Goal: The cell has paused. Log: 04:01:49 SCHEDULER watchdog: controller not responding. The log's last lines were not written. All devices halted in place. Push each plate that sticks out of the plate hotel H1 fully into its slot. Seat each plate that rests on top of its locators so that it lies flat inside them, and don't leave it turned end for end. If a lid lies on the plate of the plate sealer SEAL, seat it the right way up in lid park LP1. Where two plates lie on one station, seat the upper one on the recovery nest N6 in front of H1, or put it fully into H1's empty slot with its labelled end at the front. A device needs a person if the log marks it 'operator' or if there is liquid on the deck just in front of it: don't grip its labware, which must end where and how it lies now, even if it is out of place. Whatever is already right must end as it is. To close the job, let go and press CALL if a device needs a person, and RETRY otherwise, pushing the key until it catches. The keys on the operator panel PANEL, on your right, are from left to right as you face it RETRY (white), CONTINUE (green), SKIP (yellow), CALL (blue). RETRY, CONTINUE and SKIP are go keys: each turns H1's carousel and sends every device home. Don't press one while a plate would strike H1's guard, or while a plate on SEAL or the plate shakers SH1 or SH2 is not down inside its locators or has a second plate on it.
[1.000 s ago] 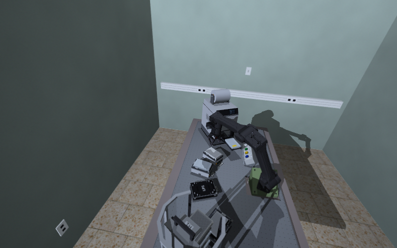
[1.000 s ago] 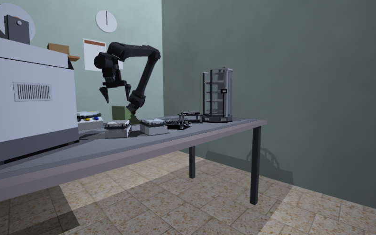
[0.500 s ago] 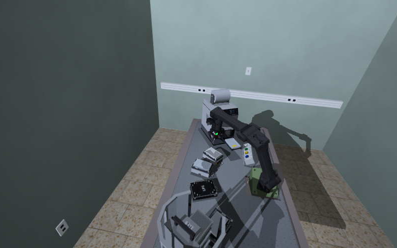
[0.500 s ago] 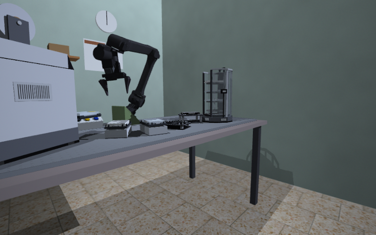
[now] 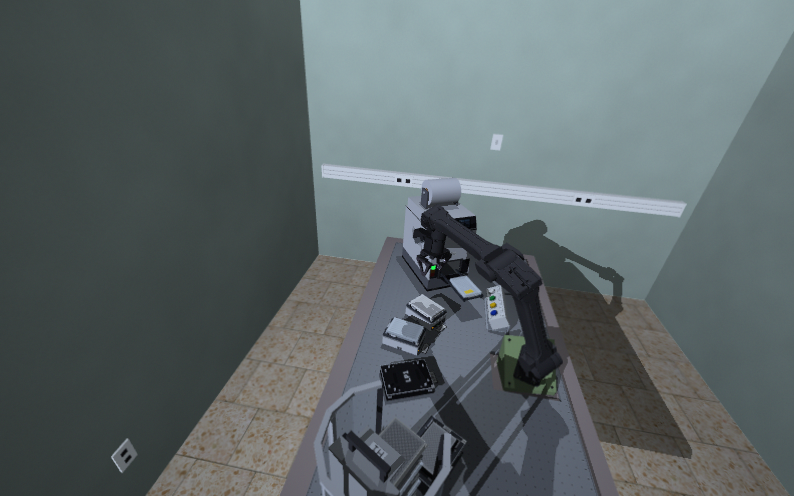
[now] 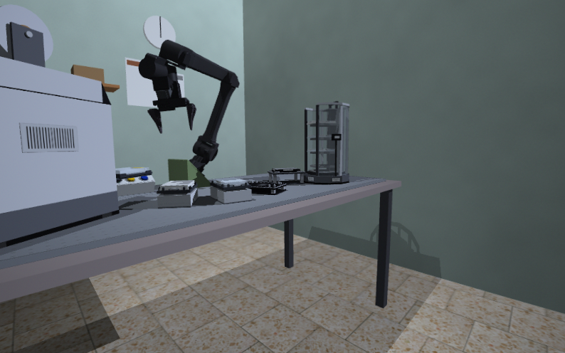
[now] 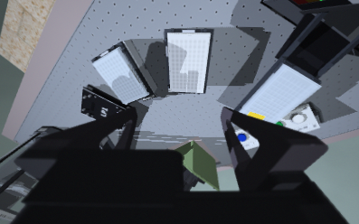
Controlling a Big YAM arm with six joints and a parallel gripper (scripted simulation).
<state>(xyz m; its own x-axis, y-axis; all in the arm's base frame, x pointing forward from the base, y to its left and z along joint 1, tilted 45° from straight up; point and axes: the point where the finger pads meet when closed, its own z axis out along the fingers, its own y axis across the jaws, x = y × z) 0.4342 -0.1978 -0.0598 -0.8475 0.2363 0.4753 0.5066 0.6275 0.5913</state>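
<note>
The gripper hangs wide open and empty; the sealer's plate lies right of centre in the wrist view, long axis running diagonally

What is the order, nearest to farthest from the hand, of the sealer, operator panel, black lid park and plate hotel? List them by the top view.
The open hand hangs at the sealer's front.
1. Sealer, at the table's far end, right by the hand.
2. Operator panel, on the right edge.
3. Black lid park, mid-table.
4. Plate hotel, at the near end.
</note>
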